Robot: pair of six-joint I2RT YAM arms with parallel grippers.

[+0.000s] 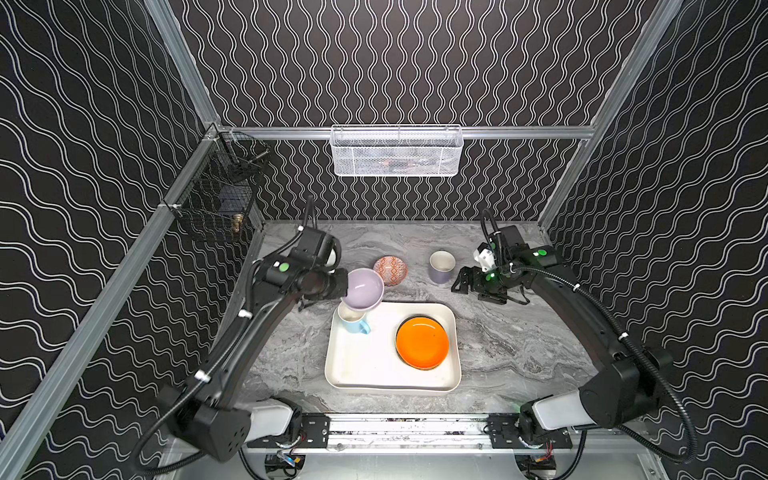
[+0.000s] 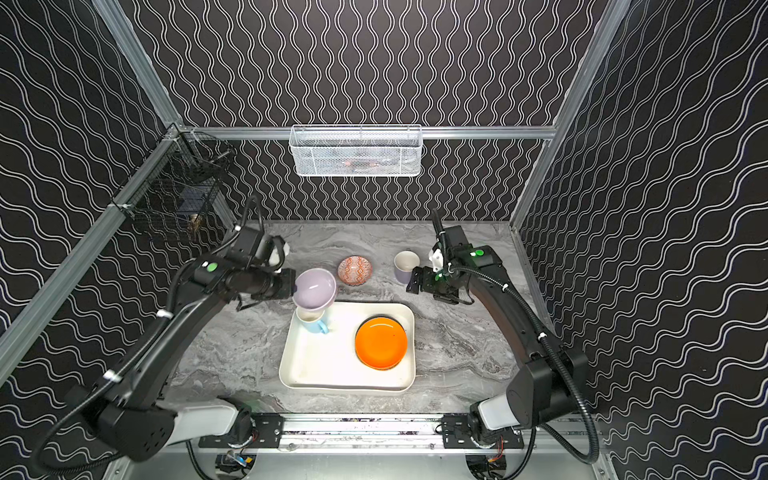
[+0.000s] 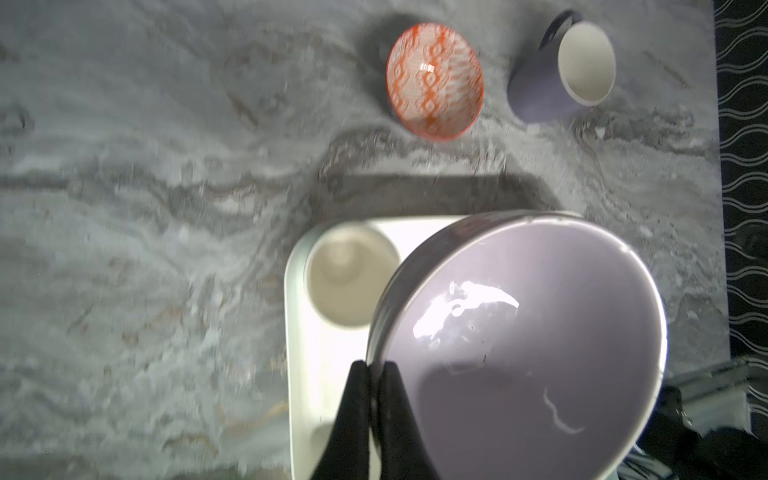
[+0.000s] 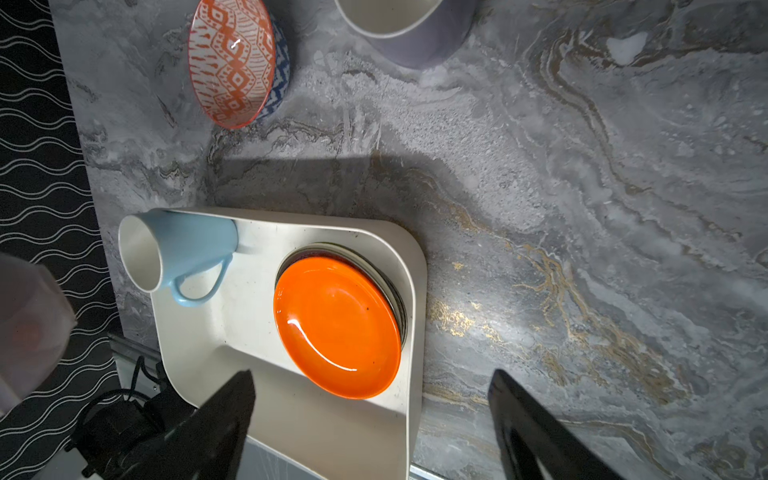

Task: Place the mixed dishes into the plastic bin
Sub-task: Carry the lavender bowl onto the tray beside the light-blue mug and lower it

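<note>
The left gripper (image 3: 376, 370) is clenched on the rim of the lavender bowl (image 1: 363, 289), pinching just the wall between its two fingers. The bowl hangs tilted in the air over the far left corner of the plastic bin (image 1: 390, 388), right above the light blue mug (image 1: 353, 322) that stands in that corner. From the top views I cannot tell whether bowl and mug touch.

The step in hand, as I read it, is setting this bowl down in the bin. Straight down would bring it onto the mug, so it should first move toward the bin's bare middle, between the mug and the orange plate (image 1: 422, 343), which tops a stack at the bin's right side. I'd want the bowl levelled as it drops. A glazed bowl held by one edge could swing or slip, so the move should be slow. The fingers should let go only once the foot sits on the bin floor.

The right gripper (image 1: 460, 284) is released, with its jaws spread wide and holding nothing. It hovers near the bench's (image 1: 519, 332) far right, just beside the lavender-grey mug (image 1: 441, 266). That mug and the red-orange patterned bowl (image 1: 390, 270) sit on the bench beyond the bin's far edge, not yet in.
</note>
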